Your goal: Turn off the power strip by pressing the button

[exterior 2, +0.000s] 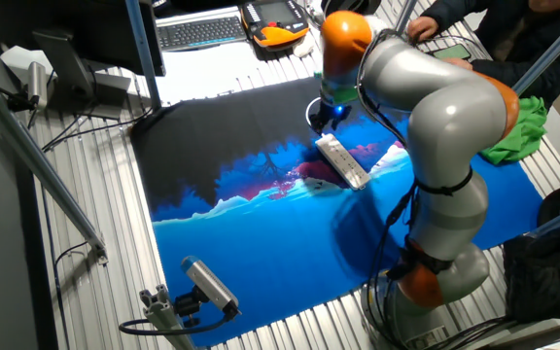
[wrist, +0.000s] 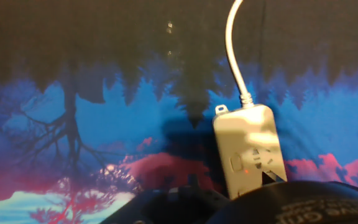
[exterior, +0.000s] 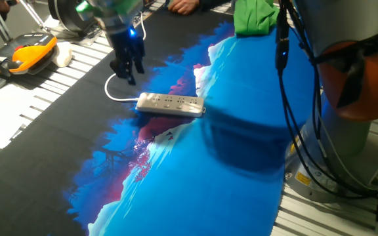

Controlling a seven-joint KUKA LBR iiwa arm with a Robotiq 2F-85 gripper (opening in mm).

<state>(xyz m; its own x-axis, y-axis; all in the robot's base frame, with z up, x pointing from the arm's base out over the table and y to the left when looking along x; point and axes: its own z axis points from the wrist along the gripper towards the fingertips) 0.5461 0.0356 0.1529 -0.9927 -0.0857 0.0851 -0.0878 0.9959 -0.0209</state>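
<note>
Power strip (exterior: pixel 170 103) lies flat on the blue-and-black printed cloth (exterior: pixel 228 170) covering the bench, near its middle; white cord (exterior: pixel 115 92) loops off its left end. Claw (exterior: pixel 127 71) hangs above the cloth just left of and beyond the strip's cord end, not touching it. The fingers are apart. Green cloth (exterior: pixel 254 16) lies at the far edge.

No text, label, brand or number can be read in any view, except part of the lettering on the black gripper body; the power strip (exterior: pixel 170 103) shows no legible markings.
</note>
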